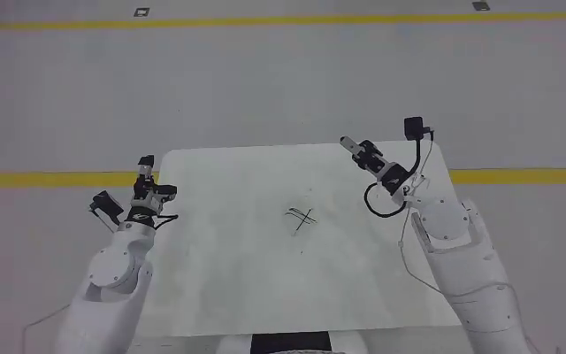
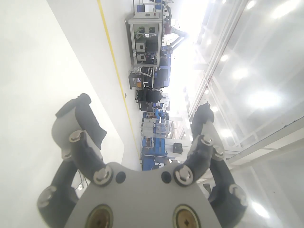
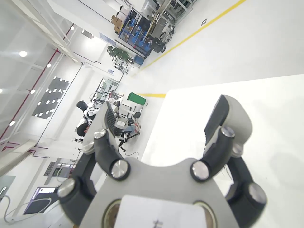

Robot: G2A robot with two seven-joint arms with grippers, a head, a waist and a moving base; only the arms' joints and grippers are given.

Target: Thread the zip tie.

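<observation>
Quick status from my seat: the left end effector (image 1: pixel 146 170) is parked just beside the left edge of the white, rounded-corner tabletop (image 1: pixel 230 265). On its wrist cam the two black-padded fingers (image 2: pixel 76 119) are spread wide apart with nothing between them. The right end effector (image 1: pixel 348 142) is up at the far edge of the tabletop, and its fingers (image 3: pixel 225 117) are also wide apart and gripping nothing.

The thin black plastic zip tie (image 1: pixel 301 219) is lying flat on the tabletop between the two end effectors, well apart from both. It's off to the right of the left one, and to the left of the right one, back toward the near edge. From the top cam it reads as thin dark strands crossing each other. It's too small for me to tell if that's one tie or two, or where the head is.

A yellow floor stripe (image 1: pixel 513 175) runs across the floor on the outer side of the right end effector.
</observation>
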